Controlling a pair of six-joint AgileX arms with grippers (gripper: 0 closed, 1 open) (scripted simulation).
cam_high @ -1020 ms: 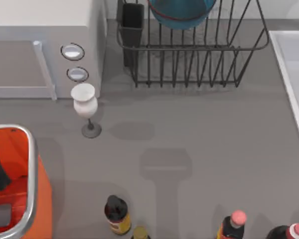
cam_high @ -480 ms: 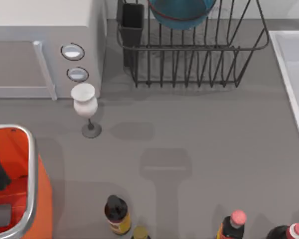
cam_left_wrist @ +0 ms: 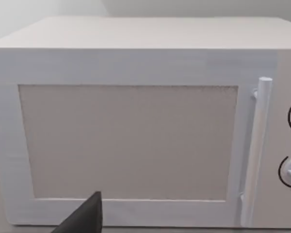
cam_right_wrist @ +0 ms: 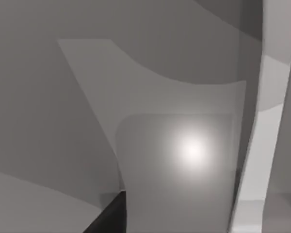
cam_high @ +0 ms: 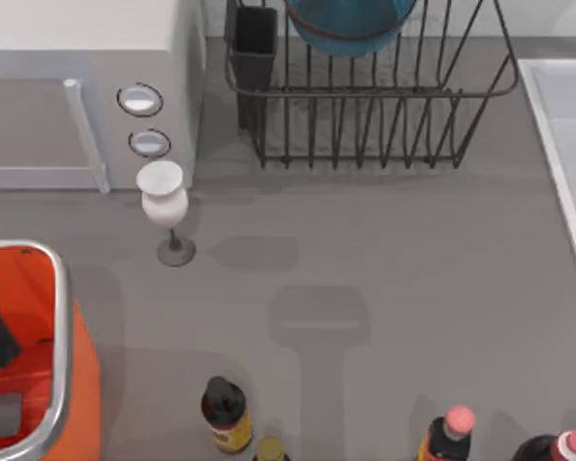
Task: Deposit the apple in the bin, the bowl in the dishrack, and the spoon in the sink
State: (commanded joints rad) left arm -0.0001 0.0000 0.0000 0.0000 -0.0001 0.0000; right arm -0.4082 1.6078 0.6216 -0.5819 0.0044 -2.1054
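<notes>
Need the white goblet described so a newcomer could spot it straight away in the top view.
Start at the white microwave-like box at the top view's upper left, with two round knobs on its face. Just below the lower knob stands the white goblet, on the grey table. Its slim stem and round grey foot set it apart from the dark bottles nearer the bottom edge.

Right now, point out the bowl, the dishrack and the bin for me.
bowl (cam_high: 350, 27): top view, teal wall just above its reddish rim.
dishrack (cam_high: 365, 93): top view, front rail of the dark wire frame.
bin (cam_high: 60, 317): top view, silver rim along its right side.
</notes>
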